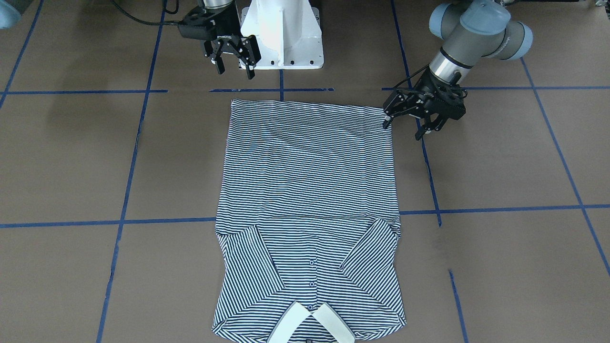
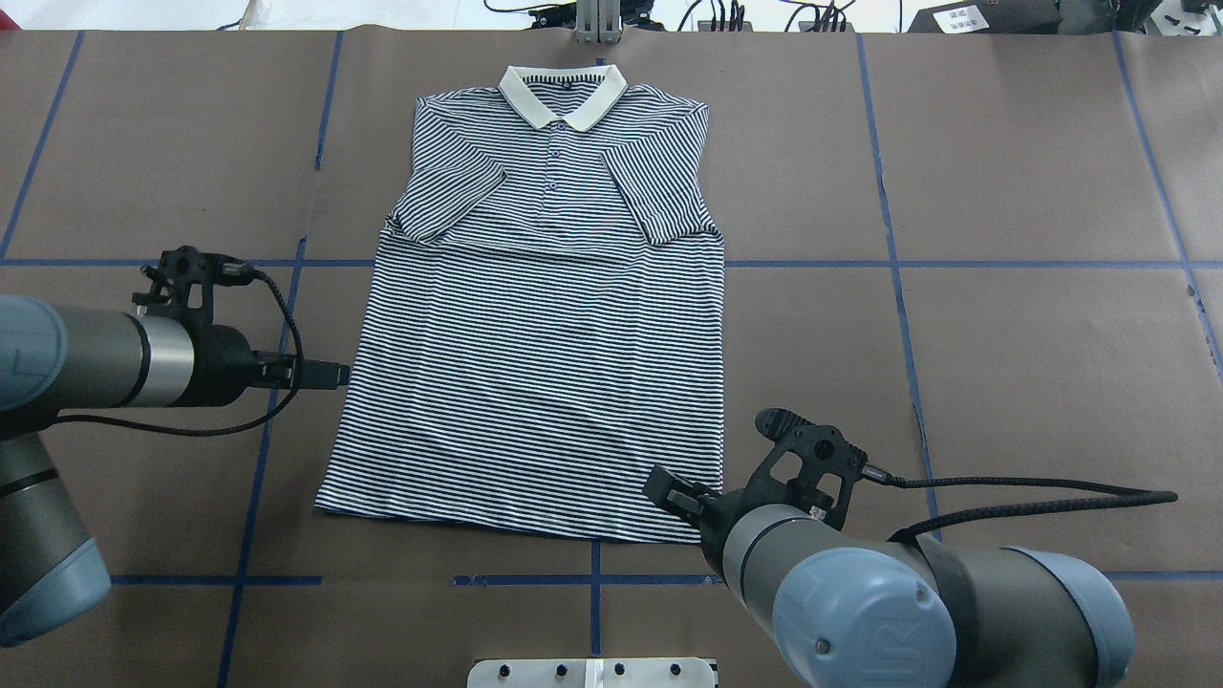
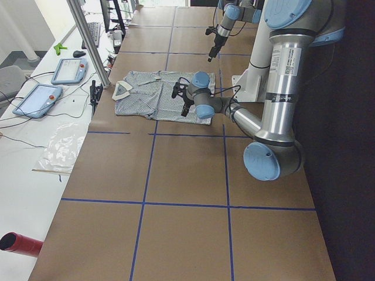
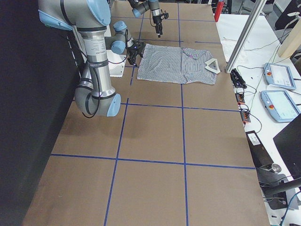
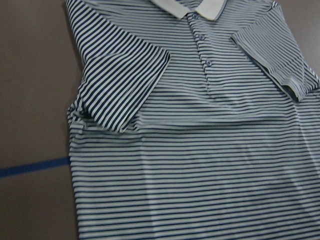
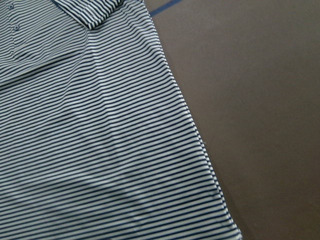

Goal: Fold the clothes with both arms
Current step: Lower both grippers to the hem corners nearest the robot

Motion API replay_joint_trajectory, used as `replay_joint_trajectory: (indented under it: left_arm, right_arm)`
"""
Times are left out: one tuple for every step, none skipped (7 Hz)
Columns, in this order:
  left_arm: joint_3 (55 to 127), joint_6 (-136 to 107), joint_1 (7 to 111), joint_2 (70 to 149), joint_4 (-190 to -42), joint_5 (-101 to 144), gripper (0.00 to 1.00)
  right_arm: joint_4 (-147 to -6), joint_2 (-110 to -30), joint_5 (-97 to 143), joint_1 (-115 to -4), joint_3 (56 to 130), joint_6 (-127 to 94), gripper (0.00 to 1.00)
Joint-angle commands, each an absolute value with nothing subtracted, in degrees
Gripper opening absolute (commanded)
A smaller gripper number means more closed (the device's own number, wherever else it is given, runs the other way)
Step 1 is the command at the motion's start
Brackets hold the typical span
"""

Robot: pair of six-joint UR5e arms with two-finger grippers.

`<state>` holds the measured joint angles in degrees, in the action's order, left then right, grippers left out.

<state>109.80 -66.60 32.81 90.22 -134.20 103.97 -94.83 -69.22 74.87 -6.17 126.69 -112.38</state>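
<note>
The striped polo shirt (image 1: 305, 181) lies flat and face up on the brown table. Both short sleeves are folded in over the chest, and the cream collar (image 2: 562, 96) is on the side far from the robot. My left gripper (image 1: 402, 131) is open and hovers just beside the hem corner on my left, with nothing between its fingers. Up near the base, my right gripper (image 1: 236, 72) hangs open and empty, above and behind the other hem corner. Both wrist views show only shirt (image 5: 200, 150) (image 6: 90, 140) and table, with no fingers in them.
The white pedestal base (image 1: 281, 33) stands behind the hem. Blue tape lines (image 1: 167, 221) cross the brown table surface. A side bench beyond the collar end holds teach pendants (image 3: 38, 99) and cables, with a metal post (image 3: 88, 41) at its edge. A red cylinder (image 3: 20, 243) lies there too.
</note>
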Motion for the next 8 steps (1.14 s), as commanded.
replay_joint_trajectory:
  left_arm:
    - [109.5, -78.3, 24.6, 86.8, -136.7, 96.7, 0.61]
    - [109.7, -82.8, 23.0, 86.9, -136.4, 95.6, 0.51]
    - [109.4, -84.0, 21.6, 87.0, -136.2, 95.0, 0.50]
    - [109.5, -84.1, 21.4, 86.9, -136.2, 94.6, 0.50]
    - [109.5, -84.2, 20.7, 86.8, -136.1, 94.0, 0.50]
    - [109.5, -84.2, 20.7, 86.8, -136.1, 94.0, 0.50]
    - [109.4, -84.2, 20.6, 86.7, -136.1, 94.0, 0.50]
    - [109.3, -84.3, 20.0, 86.7, -136.1, 93.9, 0.50]
  right_arm:
    - [-92.7, -71.3, 73.6, -5.3, 126.7, -112.8, 0.95]
    - [-92.6, -71.3, 73.6, -5.3, 126.7, -112.9, 0.96]
    - [-92.6, -71.3, 73.6, -5.3, 126.7, -112.9, 0.96]
    - [-92.6, -71.3, 73.6, -5.3, 126.7, -112.9, 0.96]
    - [-92.6, -71.3, 73.6, -5.2, 126.7, -113.0, 0.96]
    - [-92.6, -71.3, 73.6, -5.2, 126.7, -113.1, 0.96]
    - [-92.6, -71.3, 73.6, -5.2, 126.7, -113.1, 0.96]
    - [-92.6, -71.3, 73.6, -5.2, 126.7, -113.2, 0.96]
